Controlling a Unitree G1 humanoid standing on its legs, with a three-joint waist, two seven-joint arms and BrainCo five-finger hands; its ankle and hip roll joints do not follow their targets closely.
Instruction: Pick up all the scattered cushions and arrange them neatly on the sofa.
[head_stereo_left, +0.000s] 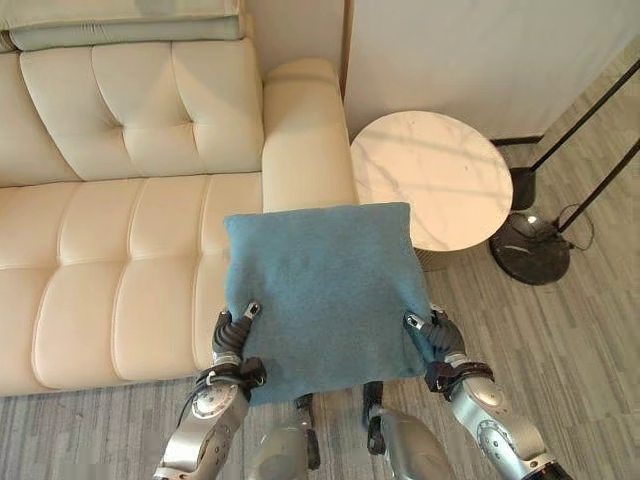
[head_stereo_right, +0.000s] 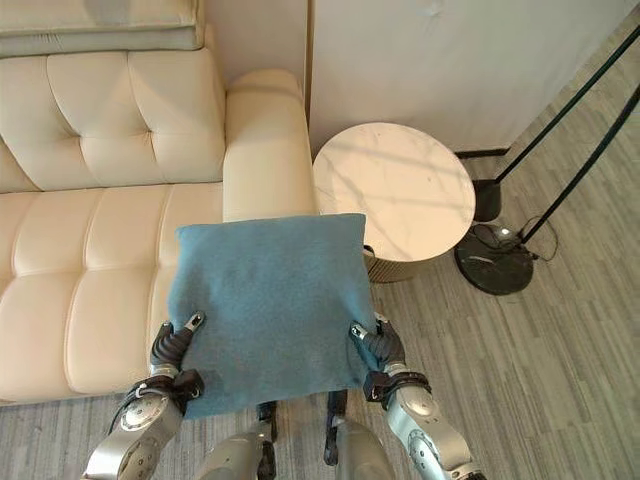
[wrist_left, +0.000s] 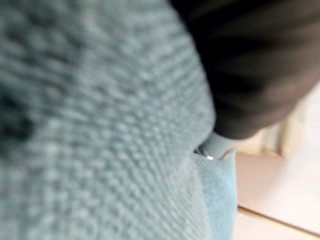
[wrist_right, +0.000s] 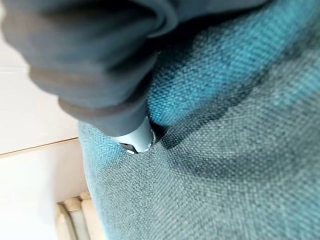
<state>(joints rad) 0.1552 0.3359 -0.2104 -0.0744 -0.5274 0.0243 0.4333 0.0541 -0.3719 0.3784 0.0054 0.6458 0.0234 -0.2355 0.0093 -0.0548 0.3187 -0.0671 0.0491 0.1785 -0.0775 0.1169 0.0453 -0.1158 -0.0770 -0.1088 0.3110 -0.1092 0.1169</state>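
Observation:
A square blue cushion hangs in the air over the front edge of the cream sofa, near its right armrest. My left hand grips its left edge and my right hand its right edge. Each thumb lies on top of the fabric, while the fingers are hidden underneath. Both wrist views show the blue weave pressed close against the hands. A pale grey-green cushion lies along the top of the sofa's backrest.
A round white marble side table stands just right of the armrest. Black floor-lamp bases and slanted poles stand further right by the wall. Grey wood flooring runs in front of the sofa.

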